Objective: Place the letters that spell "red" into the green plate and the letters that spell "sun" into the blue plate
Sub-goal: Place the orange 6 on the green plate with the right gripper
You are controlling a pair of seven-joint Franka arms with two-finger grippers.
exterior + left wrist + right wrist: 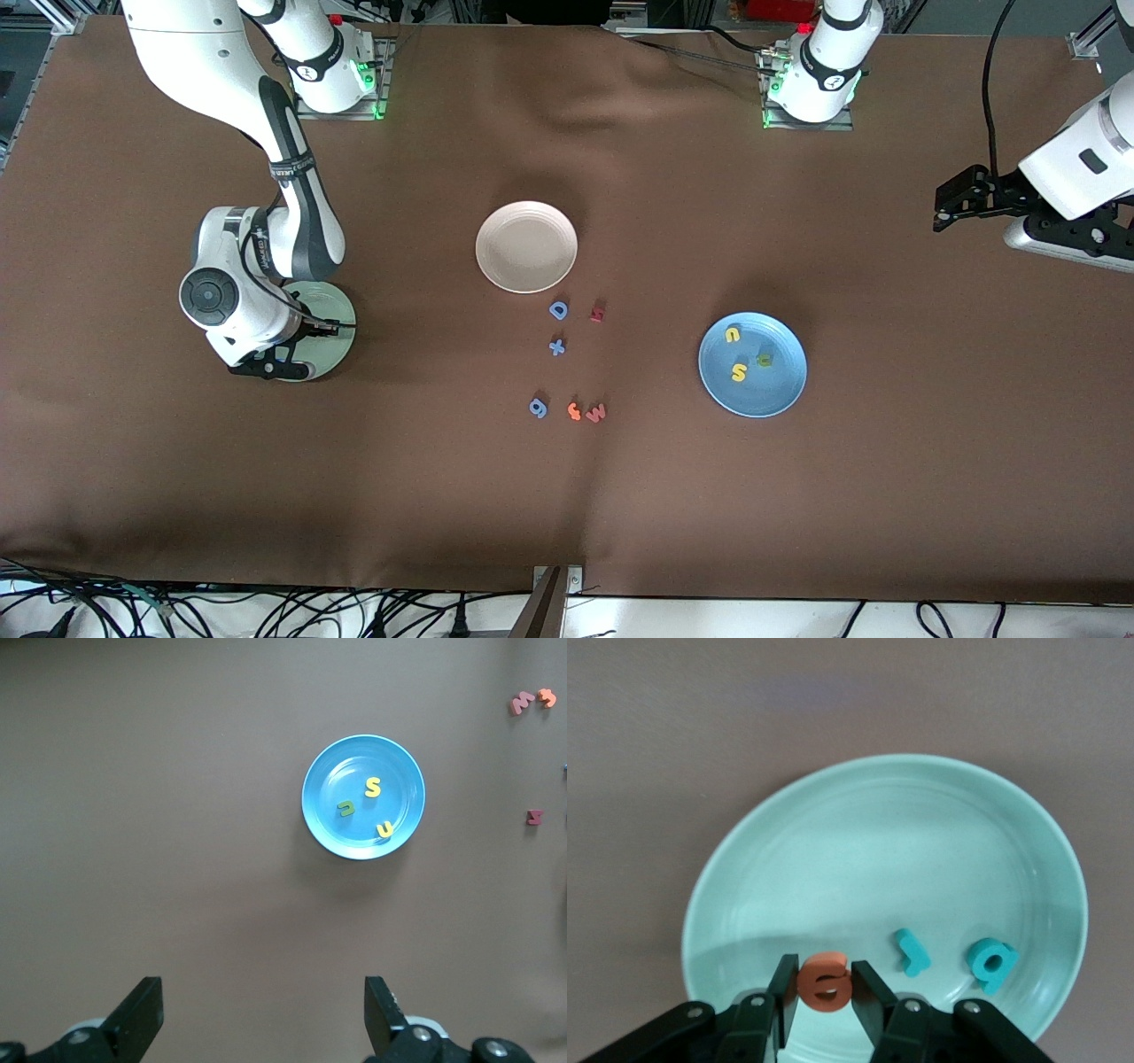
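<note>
My right gripper (826,985) is shut on the orange "e" (826,981), holding it low over the green plate (886,842). A teal "r" (911,951) and a teal "d" (990,963) lie in that plate beside it. In the front view the right gripper (275,359) covers much of the green plate (335,353). The blue plate (780,390) holds a yellow "s" (738,373), a yellow "u" (733,335) and an olive "n" (765,360). My left gripper (263,992) waits open and empty, high at the left arm's end of the table (941,213).
A cream-white plate (526,246) sits mid-table. Nearer the front camera lie a blue "D" (558,309), a dark red letter (598,311), a blue cross-shaped letter (556,346), a blue "g" (538,407), an orange "f" (574,410) and a pinkish "w" (596,412).
</note>
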